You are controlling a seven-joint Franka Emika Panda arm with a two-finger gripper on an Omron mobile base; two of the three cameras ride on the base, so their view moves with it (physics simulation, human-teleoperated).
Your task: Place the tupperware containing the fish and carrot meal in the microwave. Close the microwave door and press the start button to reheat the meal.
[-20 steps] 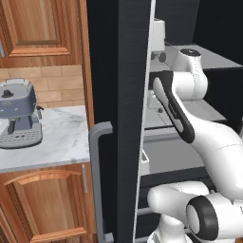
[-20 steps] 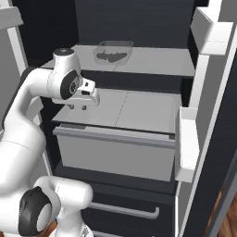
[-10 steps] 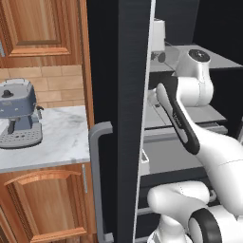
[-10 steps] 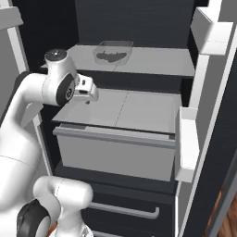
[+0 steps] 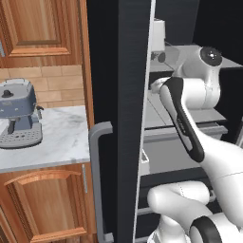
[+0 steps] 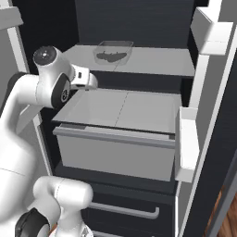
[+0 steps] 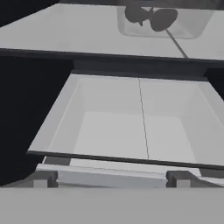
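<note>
The tupperware point(image 6: 113, 51) is a see-through grey tub on the upper fridge shelf point(image 6: 157, 62), with dark pieces of the fish and carrot meal point(image 7: 151, 17) inside it. My gripper point(image 6: 91, 82) hovers at the left, above the pulled-out grey drawer point(image 6: 115, 139) and below and in front of the tub. In the hand view the tupperware point(image 7: 183, 24) lies ahead at the top, and my gripper point(image 7: 113, 179) is open with nothing between its fingertips point(image 7: 46, 178). The microwave and its door are out of view.
The black fridge door point(image 5: 118, 118) with its grey handle point(image 5: 97, 180) stands open on the left. White door bins point(image 6: 187, 143) line the right side. A blue coffee machine point(image 5: 19, 118) sits on the marble counter point(image 5: 61, 142).
The arm has drawn back and the hand has risen a little toward the shelf. The tub has not moved.
</note>
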